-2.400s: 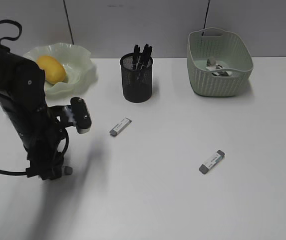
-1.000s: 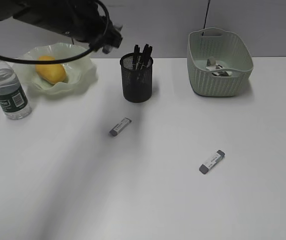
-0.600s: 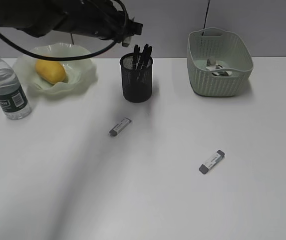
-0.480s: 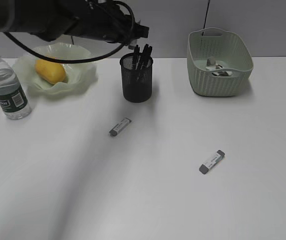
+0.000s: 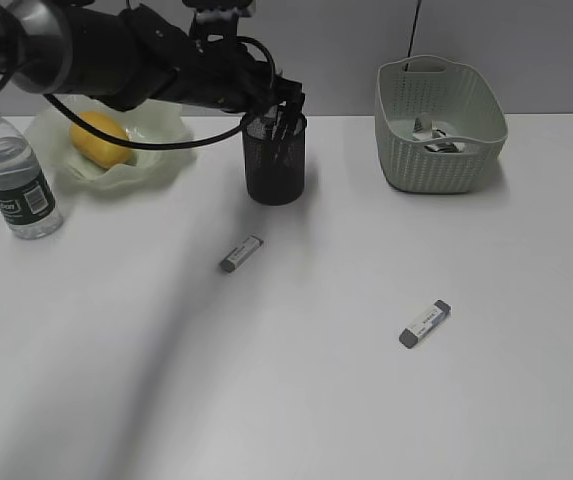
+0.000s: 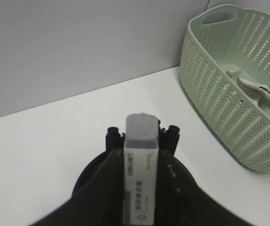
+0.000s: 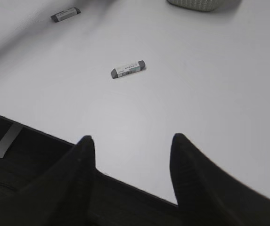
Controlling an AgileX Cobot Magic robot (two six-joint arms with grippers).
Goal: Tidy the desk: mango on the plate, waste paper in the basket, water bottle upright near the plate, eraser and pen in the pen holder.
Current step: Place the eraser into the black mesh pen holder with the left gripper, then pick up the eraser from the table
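Note:
My left gripper [image 5: 288, 100] is shut on a white-sleeved grey eraser [image 6: 142, 169] and hangs just above the black mesh pen holder [image 5: 276, 165], which holds pens. Two more erasers lie on the desk, one [image 5: 241, 253] in front of the holder and one [image 5: 425, 323] at the right. The mango [image 5: 101, 138] lies on the wavy green plate [image 5: 166, 150]. The water bottle [image 5: 11, 180] stands upright left of the plate. The waste paper [image 5: 434, 135] is in the basket [image 5: 441, 160]. My right gripper [image 7: 131, 141] is open and empty over the desk's front edge.
The basket [image 6: 219, 108] with the paper [image 6: 255, 89] shows at the right of the left wrist view, near a grey back wall. In the right wrist view both loose erasers [image 7: 127, 69] [image 7: 65, 14] lie ahead, and the dark desk edge runs below the fingers.
My left arm has risen from the eraser's spot at the front left and swung right to above the pen holder. The bottle now stands alone beside the plate.

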